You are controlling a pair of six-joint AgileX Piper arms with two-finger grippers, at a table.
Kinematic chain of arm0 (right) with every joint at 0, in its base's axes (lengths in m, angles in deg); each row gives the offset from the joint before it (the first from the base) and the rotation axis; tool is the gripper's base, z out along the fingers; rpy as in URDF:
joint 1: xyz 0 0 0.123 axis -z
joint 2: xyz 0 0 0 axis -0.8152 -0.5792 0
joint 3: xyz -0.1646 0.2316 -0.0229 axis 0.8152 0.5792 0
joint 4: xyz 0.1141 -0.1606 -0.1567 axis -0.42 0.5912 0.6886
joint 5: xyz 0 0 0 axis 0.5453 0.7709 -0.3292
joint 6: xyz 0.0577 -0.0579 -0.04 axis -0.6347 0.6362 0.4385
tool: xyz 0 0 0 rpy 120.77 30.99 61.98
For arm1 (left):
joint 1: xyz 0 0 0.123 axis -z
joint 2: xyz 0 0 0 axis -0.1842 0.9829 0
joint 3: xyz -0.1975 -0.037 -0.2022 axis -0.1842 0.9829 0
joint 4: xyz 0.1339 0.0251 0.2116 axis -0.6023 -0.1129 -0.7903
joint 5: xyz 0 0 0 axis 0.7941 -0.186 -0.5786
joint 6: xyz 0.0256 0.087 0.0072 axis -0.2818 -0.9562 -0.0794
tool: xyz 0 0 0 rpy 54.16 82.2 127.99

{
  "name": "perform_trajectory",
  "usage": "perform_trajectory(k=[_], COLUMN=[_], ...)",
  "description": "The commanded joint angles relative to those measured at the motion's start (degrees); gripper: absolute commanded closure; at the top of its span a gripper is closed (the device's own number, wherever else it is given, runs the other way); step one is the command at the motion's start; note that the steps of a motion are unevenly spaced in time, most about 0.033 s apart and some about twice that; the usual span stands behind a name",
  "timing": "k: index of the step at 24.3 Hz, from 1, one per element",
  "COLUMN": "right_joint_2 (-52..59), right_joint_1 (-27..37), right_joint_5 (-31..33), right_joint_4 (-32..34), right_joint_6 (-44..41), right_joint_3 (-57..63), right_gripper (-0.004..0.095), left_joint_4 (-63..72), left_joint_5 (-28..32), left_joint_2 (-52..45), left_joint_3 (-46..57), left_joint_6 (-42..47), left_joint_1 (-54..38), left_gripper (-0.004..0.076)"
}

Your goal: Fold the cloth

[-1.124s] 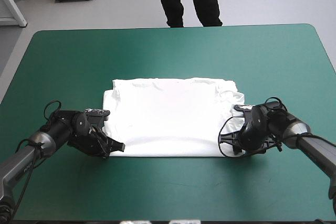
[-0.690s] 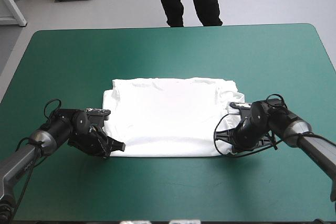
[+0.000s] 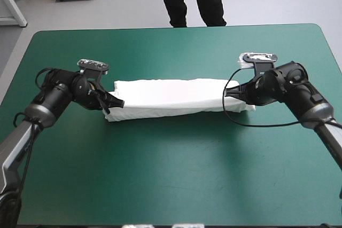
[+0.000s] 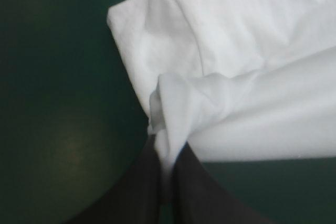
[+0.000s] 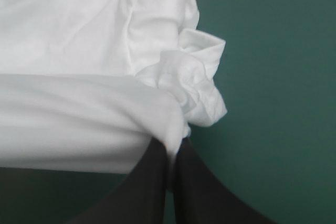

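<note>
the t-shirt [image 3: 176, 97] sits a little above the middle of the high view, a long narrow white band running left to right across the teal-green table [image 3: 171, 185], well inside every edge. its near part is lifted and carried over the far part, so the upper layer runs smooth from end to end, while a thinner strip of the lifted part hangs down along the band's lower edge. the left gripper [image 3: 116, 102] is at the band's left end and the right gripper [image 3: 228, 93] at its right end. in the left wrist view the black fingers [image 4: 149, 187] are clenched on a bunched corner of white fabric, which puckers into soft folds just ahead of the tips; beyond it the cloth spreads flat with a few shallow creases. the right wrist view shows the same grip (the two fingers all but closed, a thin white edge pinched between them), with a crumpled lump of fabric beside the pinch and the lifted layer sagging in a smooth curve away from it
</note>
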Motion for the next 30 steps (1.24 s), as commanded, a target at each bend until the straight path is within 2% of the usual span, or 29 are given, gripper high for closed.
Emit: perform_trajectory(k=[1, 7, 12, 18, 20, 21, 22, 24, 25, 27, 30], right_joint_2=[-2.3, -9.5, -16.7, -24.0, -24.8, -25.4, -25.4, -24.8, -24.4, -23.3, -19.8], right_joint_1=[2.5, 5.2, 7.8, 8.2, 8.2, 8.2, 8.2, 8.2, 8.2, 8.2, 8.2], right_joint_5=[-2.7, -3.8, -4.2, -5.1, -4.6, -4.4, -4.2, -3.2, -2.7, -1.5, 1.0], right_joint_4=[1.8, 1.2, -4.6, -6.4, -7.0, -7.7, -9.2, -10.2, -9.9, -9.4, -7.8], right_joint_6=[-0.2, 0.9, 5.3, 8.8, 8.8, 8.8, 8.9, 10.4, 10.4, 10.4, 10.7], right_joint_3=[-5.3, -12.7, -18.7, -21.1, -21.1, -21.1, -21.4, -22.6, -23.1, -24.0, -24.4], right_gripper=[0.0925, 0.0925, 0.0925, 0.0895, 0.0798, 0.0641, 0.0493, 0.0371, 0.0368, 0.0370, 0.0371], left_joint_4=[-2.0, -2.0, -2.0, -1.2, -0.7, 1.8, 4.0, 2.8, 2.3, 0.8, 2.1], left_joint_5=[3.0, 3.6, 3.9, 4.2, 3.4, 2.7, 2.7, 2.4, 1.9, 0.6, 0.3], left_joint_2=[2.7, 11.0, 18.6, 25.5, 26.3, 26.5, 26.2, 25.0, 24.3, 22.8, 19.4], left_joint_3=[-6.1, -15.6, -23.4, -25.3, -25.3, -25.3, -25.4, -25.4, -25.6, -26.1, -26.5], left_joint_6=[1.3, 2.1, 2.2, 2.4, 2.3, 0.5, -2.6, -2.1, -2.1, -2.1, -2.1], left_joint_1=[0.1, 0.1, 0.1, 0.1, 0.1, 0.1, 0.1, 0.0, -0.1, -0.1, 0.1], left_gripper=[0.0733, 0.0733, 0.0733, 0.0720, 0.0657, 0.0551, 0.0401, 0.0226, 0.0194, 0.0181, 0.0237])
